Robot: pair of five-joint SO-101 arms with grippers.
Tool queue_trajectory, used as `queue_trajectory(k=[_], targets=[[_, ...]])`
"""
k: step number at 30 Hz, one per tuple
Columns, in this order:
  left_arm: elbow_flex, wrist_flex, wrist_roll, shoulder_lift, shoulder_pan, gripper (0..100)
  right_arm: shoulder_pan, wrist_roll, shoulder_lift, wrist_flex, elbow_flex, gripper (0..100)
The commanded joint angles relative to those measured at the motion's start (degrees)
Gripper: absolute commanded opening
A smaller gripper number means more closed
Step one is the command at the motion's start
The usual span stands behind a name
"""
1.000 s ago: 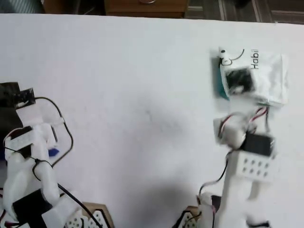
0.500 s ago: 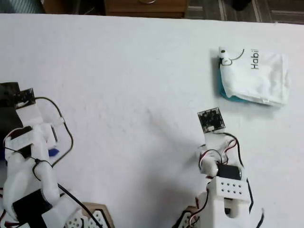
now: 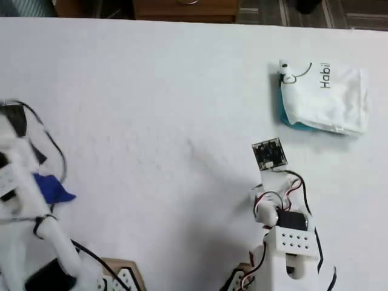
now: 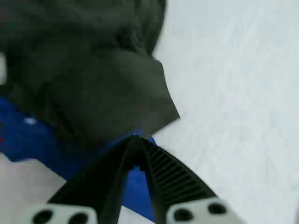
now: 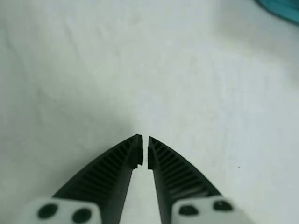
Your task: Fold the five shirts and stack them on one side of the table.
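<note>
Because the left gripper point(image 4: 138, 144) sits closed at the blue shirt point(image 4: 23, 140) lying against a dark shirt point(image 4: 93, 70), lifting may drag both; the right gripper point(image 5: 145, 142), closed and empty, hangs short of the folded stack point(image 3: 324, 97).

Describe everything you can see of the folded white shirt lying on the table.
The white shirt is folded into a rough, slightly puffy rectangle of soft, creased cloth. It has dark lettering along its far edge and a thin dark line drawing near one corner. It lies flat on top of a folded teal shirt, whose edge peeks out along two sides. The pair sits on the white table, towards its far right. Nothing else touches it.
</note>
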State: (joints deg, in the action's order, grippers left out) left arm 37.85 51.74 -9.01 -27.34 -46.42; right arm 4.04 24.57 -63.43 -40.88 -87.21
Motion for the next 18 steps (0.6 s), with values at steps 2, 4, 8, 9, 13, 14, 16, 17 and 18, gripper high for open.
queue_trajectory(k=[2,4,8,9,13,14,16,17,18], targets=[[-15.6,7.21,-4.04,0.53,-3.16,4,-0.31,0.53,-1.27,1.01,0.35,2.8],[-22.46,10.99,-4.31,5.54,-4.48,8,-0.31,0.53,-1.27,1.01,0.35,2.8],[-36.26,14.33,-4.84,19.87,-9.49,16,-0.31,0.53,-1.27,1.1,0.35,2.8],[-39.6,15.56,-4.84,23.91,-10.9,17,-0.31,0.53,-1.27,1.1,0.35,2.8],[-55.16,25.41,-4.92,38.24,-15.03,17,-0.31,0.53,-1.27,1.1,0.35,2.8],[-59.3,27.6,-4.92,41.41,-15.74,17,-0.31,0.53,-1.27,1.1,0.35,2.8],[-67.21,30.77,-4.92,47.56,-16.62,17,-0.31,0.53,-1.27,1.1,0.35,2.8],[-71.16,32.09,-4.92,50.46,-16.88,17,-0.31,0.53,-1.27,1.1,0.35,2.8],[-74.95,33.14,-4.92,53.19,-16.88,17,-0.31,0.53,-1.27,1.1,0.35,2.8]])
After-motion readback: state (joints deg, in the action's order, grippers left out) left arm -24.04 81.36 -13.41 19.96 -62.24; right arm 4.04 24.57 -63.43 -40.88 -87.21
